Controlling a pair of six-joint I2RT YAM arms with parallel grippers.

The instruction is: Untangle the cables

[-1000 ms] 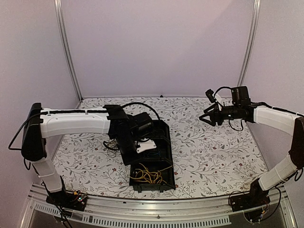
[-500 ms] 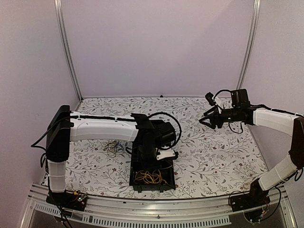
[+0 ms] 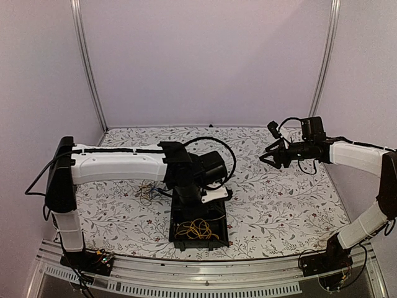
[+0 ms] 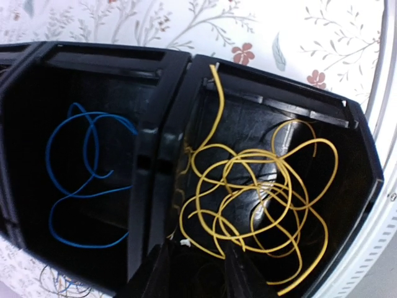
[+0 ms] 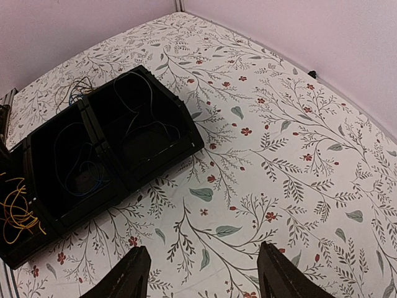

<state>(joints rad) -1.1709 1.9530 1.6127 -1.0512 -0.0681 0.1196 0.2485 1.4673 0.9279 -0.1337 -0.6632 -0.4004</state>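
Black tray (image 4: 162,124) of moulded plastic with a faint sheen on its ribs, yellow cables (image 4: 257,189) and blue cable (image 4: 87,194) in smooth, slightly glossy insulation, table cover (image 5: 279,124) matt and printed with leaves, near-edge rail (image 3: 205,273) of brushed bare metal, left arm shell (image 3: 118,169) smooth white plastic.

This looks like a lab test booth. Plain lilac wall panels (image 3: 205,62) and silver metal posts (image 3: 86,62) enclose the floral-patterned counter (image 3: 279,198).
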